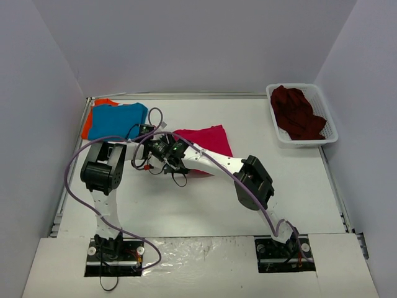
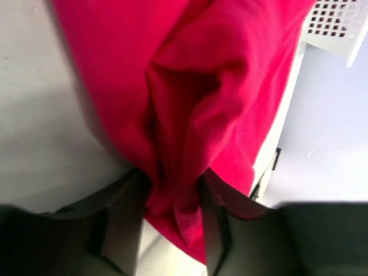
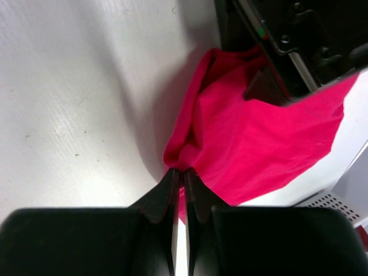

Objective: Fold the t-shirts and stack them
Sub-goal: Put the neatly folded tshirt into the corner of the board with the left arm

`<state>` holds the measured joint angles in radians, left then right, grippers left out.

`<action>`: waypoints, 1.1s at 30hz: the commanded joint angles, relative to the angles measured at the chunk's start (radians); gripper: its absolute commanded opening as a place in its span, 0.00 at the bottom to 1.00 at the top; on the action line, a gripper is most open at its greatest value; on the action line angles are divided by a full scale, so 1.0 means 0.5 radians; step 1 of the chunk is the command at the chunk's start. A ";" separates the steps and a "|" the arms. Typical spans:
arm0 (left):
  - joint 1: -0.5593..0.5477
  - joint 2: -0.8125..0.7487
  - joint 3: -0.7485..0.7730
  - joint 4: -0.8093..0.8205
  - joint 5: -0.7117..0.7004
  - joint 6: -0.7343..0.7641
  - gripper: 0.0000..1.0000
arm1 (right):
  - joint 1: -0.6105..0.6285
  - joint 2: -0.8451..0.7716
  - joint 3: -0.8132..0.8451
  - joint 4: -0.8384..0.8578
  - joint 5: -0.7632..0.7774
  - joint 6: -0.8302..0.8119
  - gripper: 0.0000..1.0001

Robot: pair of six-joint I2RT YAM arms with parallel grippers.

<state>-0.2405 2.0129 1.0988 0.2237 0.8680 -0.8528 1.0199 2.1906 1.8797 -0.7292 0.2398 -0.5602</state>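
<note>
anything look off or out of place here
Nothing damaged or spilled. The crimson-pink t-shirt is bunched where the left gripper and right gripper pinch it. The dark maroon t-shirt lies crumpled in the basket.

I see the crimson-pink t-shirt (image 1: 208, 141) centred on the counter (image 1: 198, 208), blue t-shirt (image 1: 121, 120) atop orange t-shirt (image 1: 92, 124), maroon t-shirt (image 1: 299, 113) in the basket (image 1: 329, 123).

The left arm (image 1: 102, 177) and right arm (image 1: 254, 180) bent in over the tabletop's (image 1: 205, 211) left half, the left gripper (image 2: 172, 201) clamped on bunched crimson-pink t-shirt (image 2: 230, 86), the right gripper (image 3: 184, 175) pinching its edge
</note>
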 commanded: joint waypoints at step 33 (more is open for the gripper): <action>-0.056 0.162 1.329 -1.723 -0.775 1.257 0.02 | -1.168 -1.326 -1.166 -0.088 -1.081 -0.365 1.00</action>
<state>-0.2665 2.1212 1.6432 -0.4507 0.6476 -0.3794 0.4107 1.5284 1.3640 -0.7303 -0.1551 -0.7185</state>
